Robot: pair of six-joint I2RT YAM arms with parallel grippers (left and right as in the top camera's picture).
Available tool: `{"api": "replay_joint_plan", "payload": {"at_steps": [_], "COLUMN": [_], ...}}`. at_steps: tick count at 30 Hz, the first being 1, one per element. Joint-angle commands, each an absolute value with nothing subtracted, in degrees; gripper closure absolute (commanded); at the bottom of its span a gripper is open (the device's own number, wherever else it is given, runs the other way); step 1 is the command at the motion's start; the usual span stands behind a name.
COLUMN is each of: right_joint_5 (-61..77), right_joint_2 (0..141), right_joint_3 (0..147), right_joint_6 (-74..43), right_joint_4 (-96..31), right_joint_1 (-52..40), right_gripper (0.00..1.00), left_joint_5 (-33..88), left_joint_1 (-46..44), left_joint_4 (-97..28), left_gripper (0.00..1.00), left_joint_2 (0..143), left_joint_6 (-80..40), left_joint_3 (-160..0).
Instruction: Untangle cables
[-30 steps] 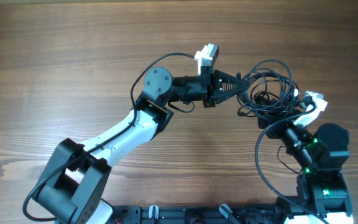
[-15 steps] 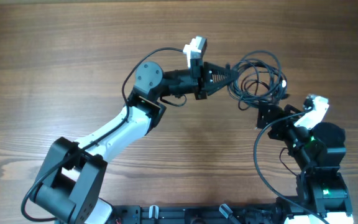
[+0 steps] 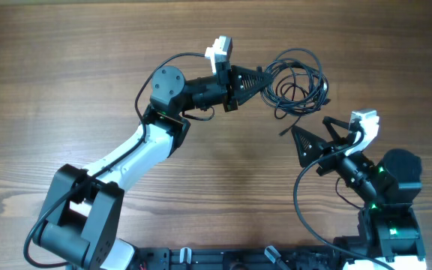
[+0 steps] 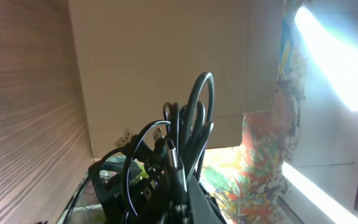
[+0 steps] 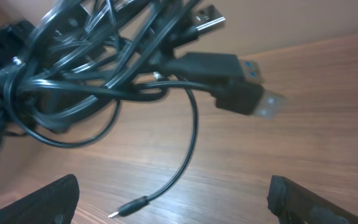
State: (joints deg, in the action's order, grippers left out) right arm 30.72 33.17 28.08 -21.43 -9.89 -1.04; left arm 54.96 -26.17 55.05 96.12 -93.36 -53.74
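Swinging back and toward the far side of the table (image 3: 88, 60), the left arm now sits further left than a second ago, and it has taken the cables (image 3: 300, 81) along. The left gripper (image 3: 262, 76) is clamped tight on one edge of that bunch; in its wrist view the black loops rise straight out of the closed jaws and stand clear of the wood. The cables therefore hang from that single hold, near the middle of the table and a little to the right, shifted left and further from the robot's base than before. A thin loose end (image 3: 284, 130) trails down from the bunch toward the other arm, and the right wrist view shows it hanging in the air below a knot of strands and two plugs (image 5: 229, 65). The right gripper (image 3: 308, 144), which was up against the bunch a second ago, has let go and stayed nearly in place; its jaws stand wide open with nothing between them, pointing at the cables from just short of the loose end. Judging by the crossed loops, the bunch is not yet untangled, and the right gripper probably needs a fresh hold on one strand to pull it free.
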Motion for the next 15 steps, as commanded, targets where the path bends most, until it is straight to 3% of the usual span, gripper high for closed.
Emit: {"api": "replay_joint_plan", "payload": {"at_steps": [1,5,15], "right_joint_5": [33.1,33.1,33.1], "right_joint_2": [33.3,33.3,38.0], "right_joint_3": [29.0,29.0,29.0], "right_joint_6": [-35.0,-42.9,-42.0], "right_joint_4": [-7.2,-6.6,-6.7], "right_joint_1": [-1.1,-1.1,-1.1], "right_gripper": [0.00,0.00,0.00], "left_joint_5": [54.0,53.9,52.7], "left_joint_1": [-26.5,-28.5,-32.6], "left_joint_4": [55.4,55.5,55.7], "left_gripper": [0.96,0.96,0.96], "left_joint_2": [95.9,95.9,95.9], "left_joint_6": [-93.9,-95.0,-96.5], "left_joint_3": [-54.6,-54.6,-54.6]}}
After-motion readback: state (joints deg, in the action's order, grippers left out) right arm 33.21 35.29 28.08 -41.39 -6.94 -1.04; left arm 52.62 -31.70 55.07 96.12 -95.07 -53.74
